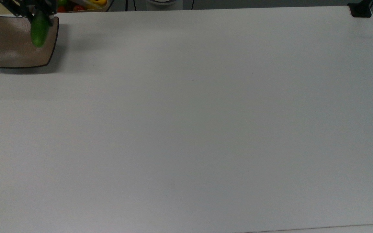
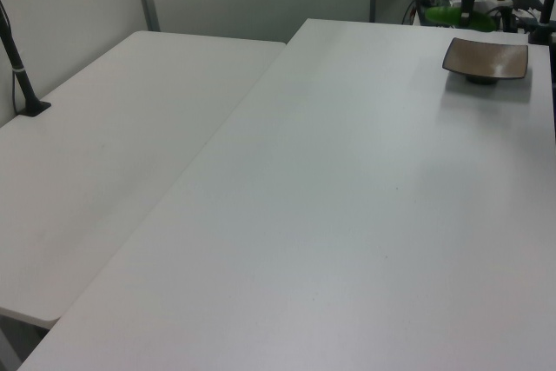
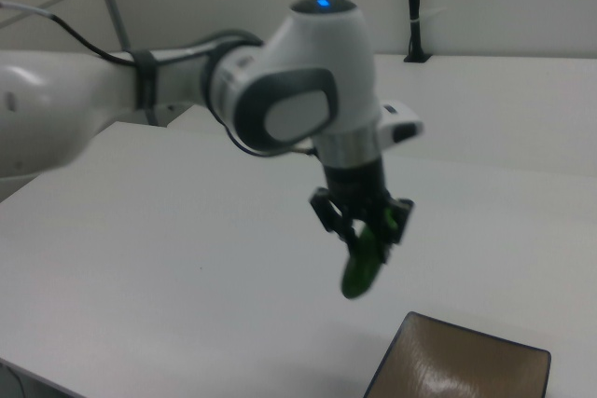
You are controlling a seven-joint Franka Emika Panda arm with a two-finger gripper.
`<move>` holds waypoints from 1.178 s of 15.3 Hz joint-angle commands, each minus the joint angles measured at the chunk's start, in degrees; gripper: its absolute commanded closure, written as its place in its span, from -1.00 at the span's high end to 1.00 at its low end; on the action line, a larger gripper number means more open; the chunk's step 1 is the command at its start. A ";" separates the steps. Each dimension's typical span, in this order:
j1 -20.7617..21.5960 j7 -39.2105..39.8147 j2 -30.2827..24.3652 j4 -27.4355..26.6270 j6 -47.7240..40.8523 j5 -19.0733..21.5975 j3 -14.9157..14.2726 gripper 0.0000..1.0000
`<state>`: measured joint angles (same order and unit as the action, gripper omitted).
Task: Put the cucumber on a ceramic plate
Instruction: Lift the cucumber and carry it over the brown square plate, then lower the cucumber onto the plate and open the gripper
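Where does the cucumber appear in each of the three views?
Top view: cucumber at upper left, over the ceramic plate.
Left view: cucumber at top right, beyond the plate.
Right view: cucumber held in the pincer, above the plate.
Shared landmark: the plate.

– Where's the ceramic plate (image 2: 486,59)?
– Far right on the white desk (image 2: 347,215).
– And the cucumber (image 2: 450,16)?
– Raised beyond the plate's far left corner, lying level, with the tool (image 2: 465,13) coming down onto it from above.
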<state>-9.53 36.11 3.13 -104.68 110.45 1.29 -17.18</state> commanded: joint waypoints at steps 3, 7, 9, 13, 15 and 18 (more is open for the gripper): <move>-5.75 3.96 8.72 0.01 8.01 -0.41 -0.58 -0.88; -8.75 4.76 13.39 -0.96 12.07 -1.54 -0.58 -0.86; -9.45 5.45 14.00 -1.75 13.56 -3.04 -0.58 -0.76; -10.15 5.90 14.27 -1.84 13.48 -3.13 -0.67 -0.15; -10.16 5.81 14.09 -1.84 13.22 -3.13 -0.84 0.58; -10.16 4.93 13.30 -1.58 12.08 -3.04 -0.84 1.00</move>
<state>-20.02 40.84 18.21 -105.37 122.91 -1.33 -17.61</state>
